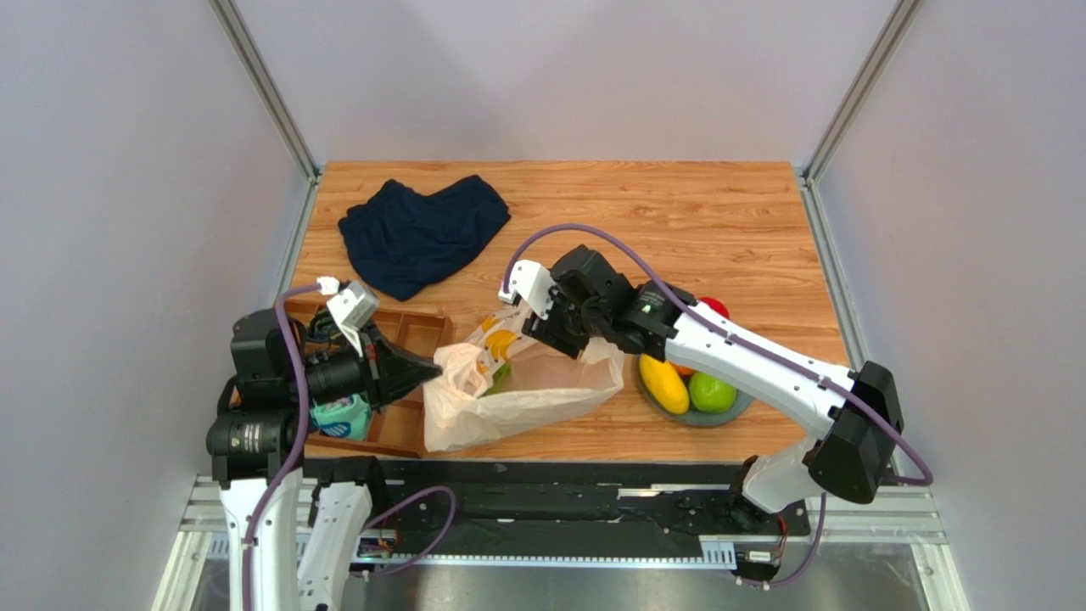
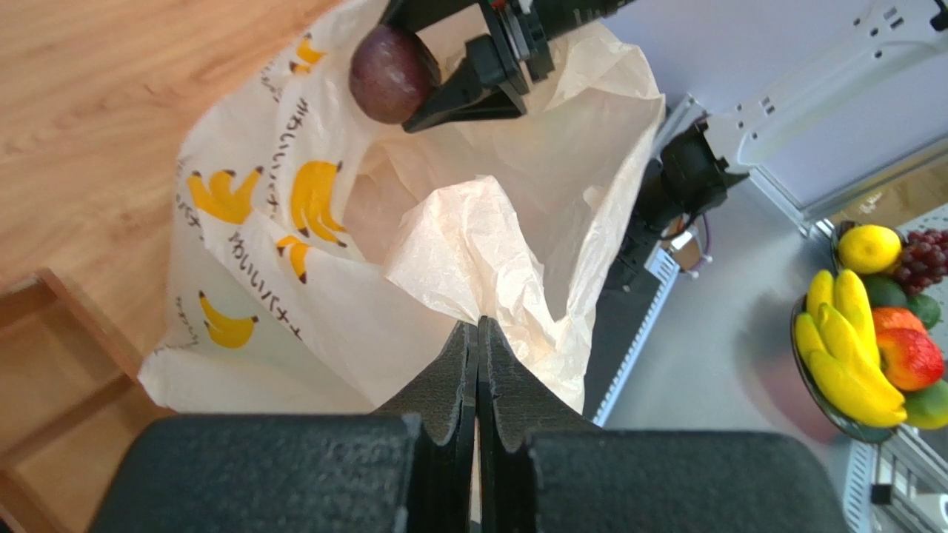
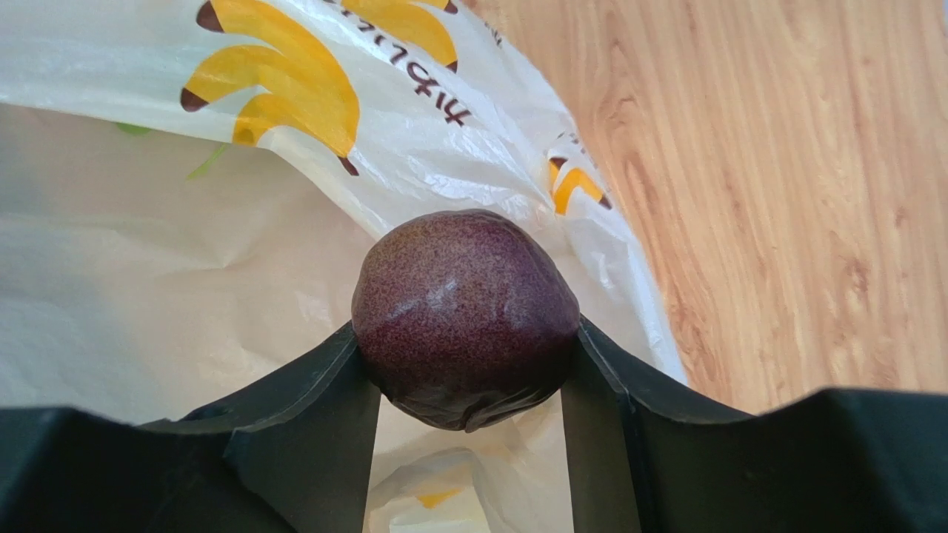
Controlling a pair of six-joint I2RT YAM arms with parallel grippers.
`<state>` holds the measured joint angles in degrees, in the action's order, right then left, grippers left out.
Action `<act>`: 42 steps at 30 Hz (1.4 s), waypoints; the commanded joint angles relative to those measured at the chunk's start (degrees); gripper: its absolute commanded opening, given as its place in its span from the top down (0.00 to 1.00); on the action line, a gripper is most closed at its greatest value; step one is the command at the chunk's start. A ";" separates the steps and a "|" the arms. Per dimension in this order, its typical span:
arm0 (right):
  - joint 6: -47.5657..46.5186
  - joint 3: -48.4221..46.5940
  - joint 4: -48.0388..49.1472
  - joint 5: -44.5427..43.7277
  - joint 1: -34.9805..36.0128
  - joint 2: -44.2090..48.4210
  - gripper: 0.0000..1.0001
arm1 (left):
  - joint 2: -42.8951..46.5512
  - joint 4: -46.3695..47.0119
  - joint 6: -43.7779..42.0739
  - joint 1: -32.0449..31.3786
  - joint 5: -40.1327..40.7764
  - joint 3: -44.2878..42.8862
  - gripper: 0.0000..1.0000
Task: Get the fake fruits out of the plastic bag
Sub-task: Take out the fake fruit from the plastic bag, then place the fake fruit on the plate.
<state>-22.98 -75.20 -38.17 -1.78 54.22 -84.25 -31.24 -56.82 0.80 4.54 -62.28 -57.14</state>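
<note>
Right wrist cam: right gripper (image 3: 467, 339) clamped on dark purple plum (image 3: 463, 294), plastic bag (image 3: 145, 289) just below & behind it, desk (image 3: 801, 167) beyond. Left gripper (image 2: 480, 333) pinched shut on bag rim, plum up over the bag opp. its tips.

Top view: plum (image 3: 465, 317) not resolvable, masked by the right gripper (image 1: 535, 339) body. Red fruit (image 1: 714, 307) near the table's (image 1: 765, 217) right edge is half behind the right arm (image 1: 752, 357). Plastic bag (image 1: 535, 397) contents: one green-yellow patch through the film, kind unclear. Teal item (image 1: 342, 414) in tray (image 1: 414, 334) is partly under the left arm (image 1: 274, 382).
</note>
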 commanded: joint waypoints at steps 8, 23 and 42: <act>1.16 -3.89 -3.57 8.04 -2.97 4.97 0.92 | -3.21 16.91 7.46 0.12 -0.03 -3.50 1.00; 6.38 -19.94 -8.40 19.21 -13.77 7.93 0.86 | -13.40 29.13 13.44 0.12 3.83 -4.46 1.00; -24.64 17.01 -14.83 -0.67 -34.17 17.98 0.86 | -11.47 27.64 12.56 0.21 6.82 -2.88 1.00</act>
<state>-40.73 -59.44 -54.17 3.42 20.78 -66.32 -43.53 -29.82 13.61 4.54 -56.01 -59.48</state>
